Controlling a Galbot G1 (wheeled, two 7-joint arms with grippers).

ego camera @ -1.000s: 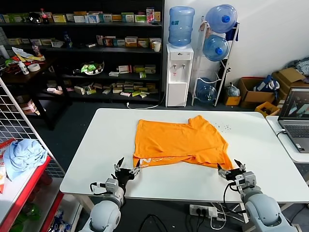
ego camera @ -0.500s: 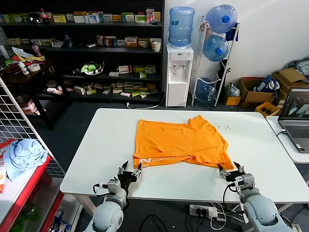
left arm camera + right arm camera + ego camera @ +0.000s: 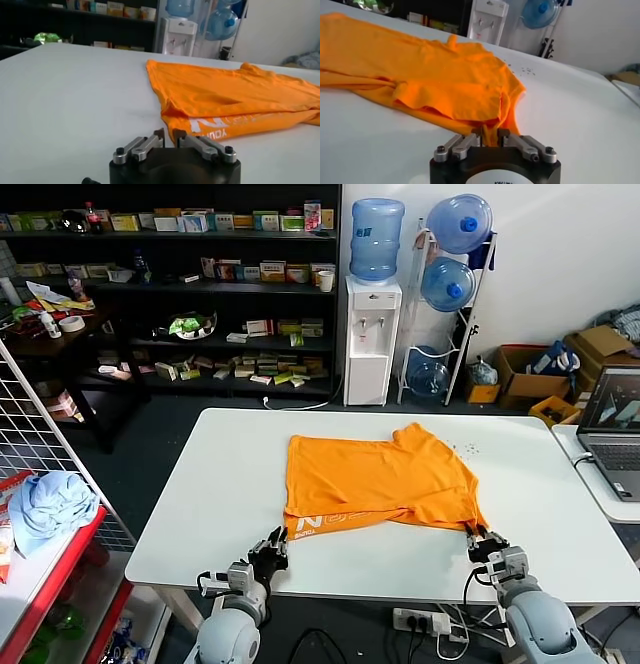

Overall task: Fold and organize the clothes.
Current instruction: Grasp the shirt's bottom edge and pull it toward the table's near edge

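On the table (image 3: 560, 514), both claws have closed since; T-shirt (image 3: 375, 484) shifted.

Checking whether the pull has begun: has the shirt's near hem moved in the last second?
Yes. The shirt hem has slid toward the table's near edge, lettering now showing, right gripper pinching its corner.

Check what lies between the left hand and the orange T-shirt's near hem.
Nothing: in the left wrist view, the left hand has the orange T-shirt's near corner between its fingertips.

Both end effectors (image 3: 270, 549) (image 3: 482, 542) low, fingers nearly together.
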